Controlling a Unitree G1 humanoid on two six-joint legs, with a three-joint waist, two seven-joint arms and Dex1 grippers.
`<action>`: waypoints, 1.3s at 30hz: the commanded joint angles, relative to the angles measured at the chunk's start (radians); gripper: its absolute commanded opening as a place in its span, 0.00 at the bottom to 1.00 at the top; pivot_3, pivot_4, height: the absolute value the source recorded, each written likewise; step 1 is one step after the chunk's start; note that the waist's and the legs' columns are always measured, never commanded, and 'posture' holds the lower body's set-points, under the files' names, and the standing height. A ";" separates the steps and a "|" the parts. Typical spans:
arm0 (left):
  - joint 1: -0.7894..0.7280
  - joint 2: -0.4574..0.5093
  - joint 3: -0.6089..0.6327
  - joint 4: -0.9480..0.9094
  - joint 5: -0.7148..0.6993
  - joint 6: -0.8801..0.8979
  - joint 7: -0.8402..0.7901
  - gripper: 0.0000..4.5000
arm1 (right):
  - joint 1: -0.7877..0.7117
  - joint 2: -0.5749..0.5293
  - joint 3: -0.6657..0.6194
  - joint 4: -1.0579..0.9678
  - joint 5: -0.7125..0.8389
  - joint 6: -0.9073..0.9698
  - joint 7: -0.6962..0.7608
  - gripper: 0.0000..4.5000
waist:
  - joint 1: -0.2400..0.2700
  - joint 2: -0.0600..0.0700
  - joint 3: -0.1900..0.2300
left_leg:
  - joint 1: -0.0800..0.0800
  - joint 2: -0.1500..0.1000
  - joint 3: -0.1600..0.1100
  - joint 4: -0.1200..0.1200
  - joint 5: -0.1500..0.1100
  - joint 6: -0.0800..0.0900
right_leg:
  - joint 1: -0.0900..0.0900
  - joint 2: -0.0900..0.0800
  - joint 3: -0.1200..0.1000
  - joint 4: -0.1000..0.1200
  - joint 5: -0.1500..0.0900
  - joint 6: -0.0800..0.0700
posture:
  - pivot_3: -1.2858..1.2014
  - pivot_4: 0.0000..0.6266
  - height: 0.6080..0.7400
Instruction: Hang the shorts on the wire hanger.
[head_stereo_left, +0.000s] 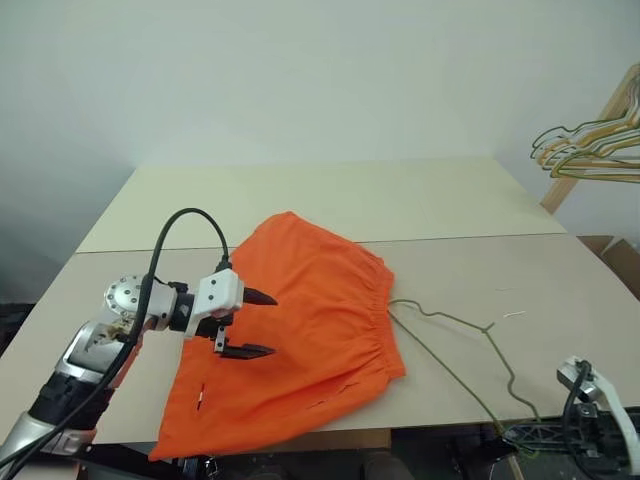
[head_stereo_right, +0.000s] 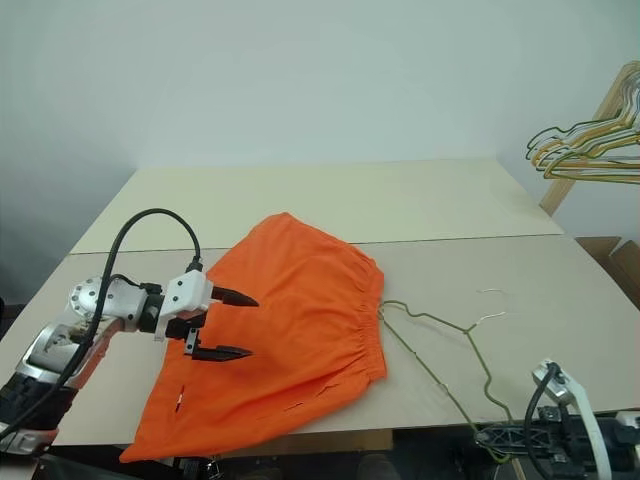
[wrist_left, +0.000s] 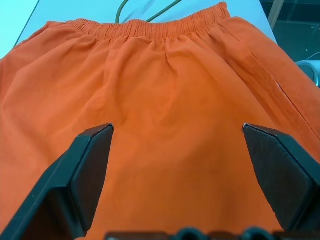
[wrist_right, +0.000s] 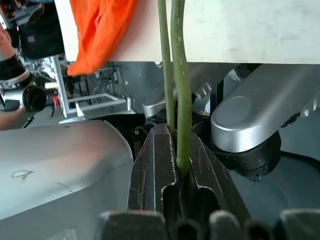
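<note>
The orange shorts (head_stereo_left: 320, 300) lie flat on the table, their gathered waistband (wrist_left: 155, 27) toward the right and one leg draped over the front edge. My left gripper (head_stereo_left: 272, 324) hovers open just above the left part of the shorts, with nothing between its fingers (wrist_left: 85, 170). The wire hanger (head_stereo_left: 509, 375) lies on the table to the right of the waistband and reaches past the front right edge. There, below the table edge, my right gripper (wrist_right: 177, 135) is shut on the hanger's green wire (wrist_right: 180, 75).
A bunch of yellowish and green hangers (head_stereo_left: 590, 150) hangs on a wooden rack at the far right. The beige table (head_stereo_left: 400, 200) has a seam across its middle. Metal frames and equipment (wrist_right: 85, 100) stand under the table's front edge.
</note>
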 joint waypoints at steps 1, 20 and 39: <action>0.005 0.008 0.020 -0.026 0.003 -0.008 0.012 1.00 | -0.021 0.005 -0.024 -0.024 0.029 0.007 0.014 0.00 | 0.003 0.000 0.000 | 0.000 0.000 0.000 0.000 0.000 0.000 | 0.000 0.000 0.000 0.000 0.000 0.000 | 0.43 0.00 1.00; 0.039 -0.001 -0.008 -0.058 0.037 -0.006 0.038 1.00 | -0.359 0.202 0.198 0.190 -0.071 0.011 -0.064 0.00 | 0.004 0.001 -0.002 | 0.001 0.000 0.000 0.000 0.000 0.000 | -0.001 -0.001 0.001 0.001 0.000 0.000 | 0.45 0.00 1.00; 0.100 -0.006 -0.016 -0.087 0.076 -0.013 0.094 1.00 | -0.711 0.283 0.374 0.483 -0.204 0.008 0.016 0.00 | 0.005 0.001 -0.003 | 0.000 -0.001 -0.001 0.000 0.000 0.000 | -0.002 -0.003 0.000 0.002 0.000 0.000 | 0.46 0.00 1.00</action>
